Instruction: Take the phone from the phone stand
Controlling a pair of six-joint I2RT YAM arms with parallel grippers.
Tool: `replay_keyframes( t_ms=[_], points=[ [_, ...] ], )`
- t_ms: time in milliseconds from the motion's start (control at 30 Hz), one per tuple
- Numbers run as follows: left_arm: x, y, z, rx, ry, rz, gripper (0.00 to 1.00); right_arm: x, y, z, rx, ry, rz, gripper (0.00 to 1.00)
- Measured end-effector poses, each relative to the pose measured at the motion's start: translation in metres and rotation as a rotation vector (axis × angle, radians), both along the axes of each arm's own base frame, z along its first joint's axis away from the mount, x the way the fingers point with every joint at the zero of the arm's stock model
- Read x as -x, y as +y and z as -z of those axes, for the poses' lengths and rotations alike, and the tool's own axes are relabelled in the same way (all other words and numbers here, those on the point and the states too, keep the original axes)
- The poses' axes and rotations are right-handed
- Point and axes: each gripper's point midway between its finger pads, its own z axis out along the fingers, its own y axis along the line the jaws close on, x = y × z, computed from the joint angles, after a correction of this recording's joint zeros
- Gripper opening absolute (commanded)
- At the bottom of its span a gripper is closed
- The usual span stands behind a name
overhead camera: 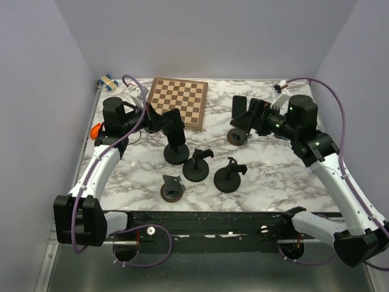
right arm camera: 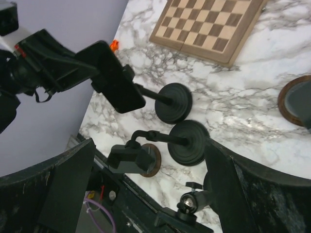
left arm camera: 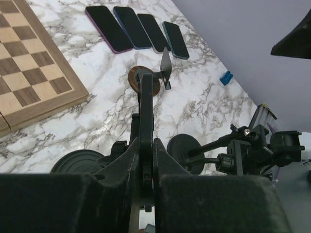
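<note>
A black phone [overhead camera: 172,120] sits upright in a black phone stand [overhead camera: 176,154] at the left middle of the marble table. My left gripper [overhead camera: 159,120] is shut on the phone from the left. In the left wrist view the phone [left arm camera: 145,111] is edge-on between the two fingers of the left gripper [left arm camera: 146,143]. In the right wrist view the phone [right arm camera: 116,77] is still against the stand's clamp, whose rod runs to the round base [right arm camera: 173,102]. My right gripper [overhead camera: 245,119] is open and empty, held above the table at the right; its jaws [right arm camera: 150,194] stand wide apart.
A chessboard [overhead camera: 179,100] lies at the back. Two empty black stands [overhead camera: 197,165] [overhead camera: 229,176] and a brown-based stand [overhead camera: 172,188] stand in front. Another brown-based stand [overhead camera: 237,137] is below the right gripper. Several phones [left arm camera: 136,29] lie flat beyond it.
</note>
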Motion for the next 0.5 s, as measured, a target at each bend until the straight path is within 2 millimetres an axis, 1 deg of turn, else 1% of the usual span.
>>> replay_keyframes(
  t_ms=[33, 67, 133, 200, 300, 400, 467, 500],
  points=[
    [-0.002, 0.000, 0.004, 0.003, 0.020, -0.003, 0.17, -0.001, 0.003, 0.002, 0.002, 0.006, 0.002, 1.00],
    [-0.003, 0.000, 0.007, 0.007, 0.039, -0.004, 0.20, 0.005, 0.017, 0.005, 0.007, 0.014, -0.032, 1.00],
    [-0.004, -0.001, 0.011, 0.011, 0.059, -0.005, 0.33, 0.008, 0.035, 0.010, 0.021, 0.027, -0.060, 1.00],
    [-0.004, -0.001, 0.010, 0.018, 0.067, -0.006, 0.45, 0.012, 0.055, 0.015, 0.038, 0.035, -0.086, 1.00],
    [-0.002, -0.002, 0.002, 0.029, 0.049, -0.003, 0.55, 0.021, 0.085, 0.020, 0.070, 0.032, -0.126, 1.00],
    [0.004, -0.001, -0.010, 0.033, 0.012, -0.004, 0.62, 0.031, 0.116, 0.021, 0.099, 0.013, -0.165, 1.00],
    [0.008, 0.000, -0.018, 0.030, -0.018, -0.007, 0.72, 0.036, 0.131, 0.021, 0.118, -0.002, -0.179, 1.00],
    [0.011, 0.001, -0.022, 0.026, -0.038, -0.015, 0.75, 0.039, 0.140, 0.019, 0.129, -0.016, -0.186, 1.00]
  ],
)
